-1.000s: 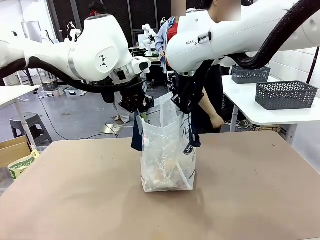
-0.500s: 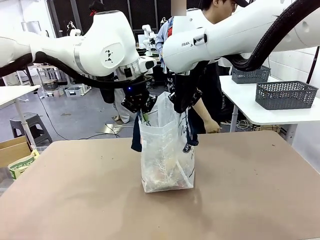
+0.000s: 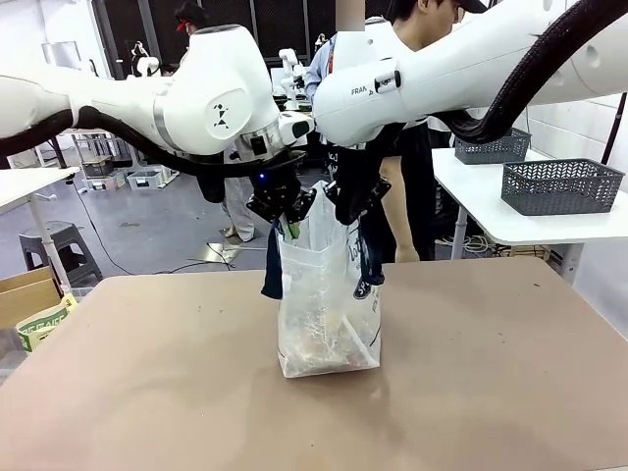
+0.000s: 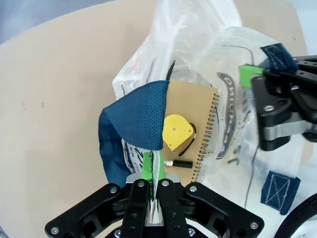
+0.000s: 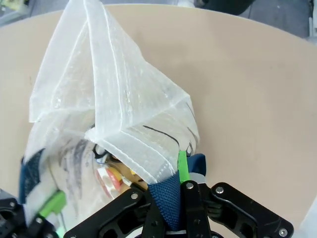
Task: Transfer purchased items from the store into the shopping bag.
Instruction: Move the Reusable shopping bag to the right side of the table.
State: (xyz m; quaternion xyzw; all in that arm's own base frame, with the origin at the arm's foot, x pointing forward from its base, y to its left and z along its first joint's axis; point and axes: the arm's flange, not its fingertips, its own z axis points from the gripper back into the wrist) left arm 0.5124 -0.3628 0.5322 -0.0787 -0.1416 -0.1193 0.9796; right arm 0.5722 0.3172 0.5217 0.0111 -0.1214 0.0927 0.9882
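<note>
Left gripper (image 3: 286, 210) (image 4: 152, 168): clenched on the left top edge of the bag, clear plastic pinched between its green pads, beside a navy strap.
Right gripper (image 3: 351, 201) (image 5: 182, 171): clenched on the opposite top edge, where the second navy strap is sewn on.
Shopping bag (image 3: 326, 304) (image 4: 198, 69) (image 5: 111, 94): upright at the middle of the table with its bottom on the tabletop. Its mouth is held up between the 2 grippers, and 1 clear flap rises to a peak between them.
Strap handles (image 4: 136, 119) (image 5: 166, 196): 1 hangs down below the left gripper's fingers; the other sits in the right gripper's jaws.
Spiral-bound brown notebook (image 4: 200, 124): inside the bag, lying flat.
Yellow piece (image 4: 177, 131): on top of the notebook, with a small black cylinder (image 4: 179, 163) just beside it.
Table (image 3: 147, 383): tan, bare around the bag.
Person (image 3: 400, 221): standing at the far side, behind the arms.
Lattice baskets (image 3: 559, 186): 2, dark grey, on a white side table (image 3: 496, 221) to the right.
</note>
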